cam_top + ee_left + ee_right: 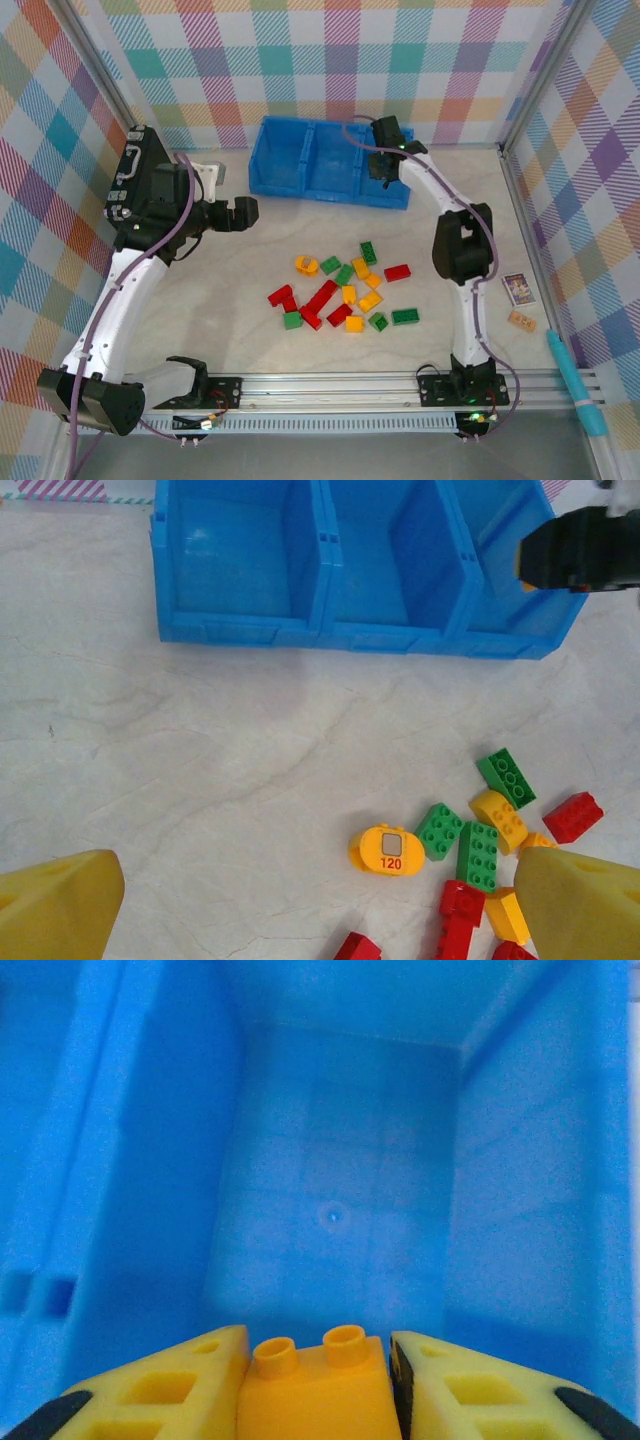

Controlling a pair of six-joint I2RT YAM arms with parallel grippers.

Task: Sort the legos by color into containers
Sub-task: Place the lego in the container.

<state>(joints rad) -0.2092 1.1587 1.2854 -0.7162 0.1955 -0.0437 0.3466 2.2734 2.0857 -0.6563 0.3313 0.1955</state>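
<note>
1. Gripping an orange lego [312,1395], our right gripper [384,168] hangs over the 3 o'clock compartment [330,1215] of the blue bin [300,187].
2. We see our left gripper [240,213], fingers [60,905] apart, at 10 o'clock from the loose legos [345,295].

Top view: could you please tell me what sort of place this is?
Probably a robot test booth: plaid walls enclose a table, two arms are bolted to a metal rail, with toy bricks and a blue bin.
</note>
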